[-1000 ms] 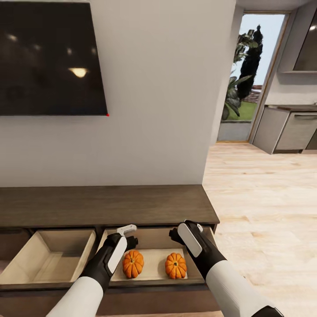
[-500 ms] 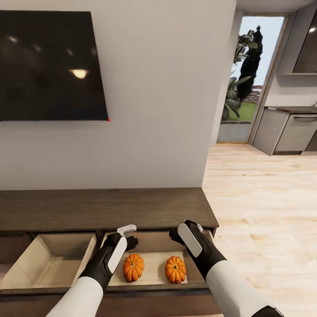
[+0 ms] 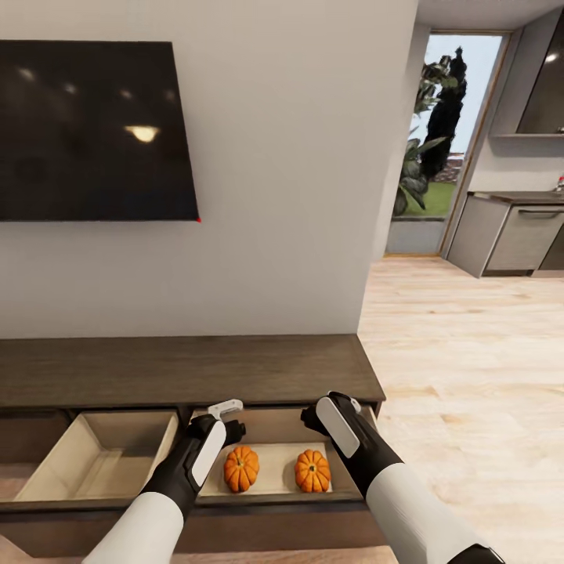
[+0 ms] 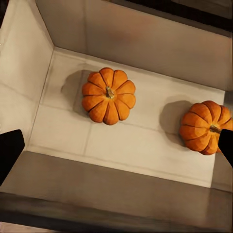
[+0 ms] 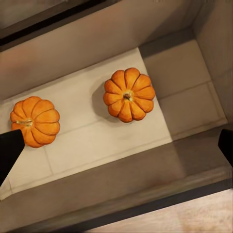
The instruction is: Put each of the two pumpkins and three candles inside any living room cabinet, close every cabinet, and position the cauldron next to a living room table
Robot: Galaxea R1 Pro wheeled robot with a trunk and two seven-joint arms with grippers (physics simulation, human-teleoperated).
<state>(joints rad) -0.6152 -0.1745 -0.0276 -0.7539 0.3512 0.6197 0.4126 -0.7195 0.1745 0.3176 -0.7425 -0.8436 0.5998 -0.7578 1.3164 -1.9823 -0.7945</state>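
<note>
Two orange pumpkins [image 3: 241,468] [image 3: 312,471] lie side by side in the open right drawer [image 3: 345,493] of the long dark-brown cabinet [image 3: 188,368]. Both arms hover just above that drawer. My left gripper [image 3: 231,421] is open over the left pumpkin [image 4: 108,95], with the other pumpkin [image 4: 201,127] off to one side. My right gripper [image 3: 315,419] is open over the right pumpkin [image 5: 128,93], and its neighbour [image 5: 35,120] lies beside it. Neither gripper touches a pumpkin. The candles, the cauldron and the table are out of view.
A second drawer [image 3: 102,462] stands open to the left, with nothing in it. A dark TV [image 3: 86,129] hangs on the wall above the cabinet. To the right, light wood floor [image 3: 470,376] runs to grey kitchen units [image 3: 517,231] and a glass door.
The whole view has shifted: the cabinet and drawers sit a little farther off and to the right, so the camera moved. Both arms hold their pose; the pumpkins lie still.
</note>
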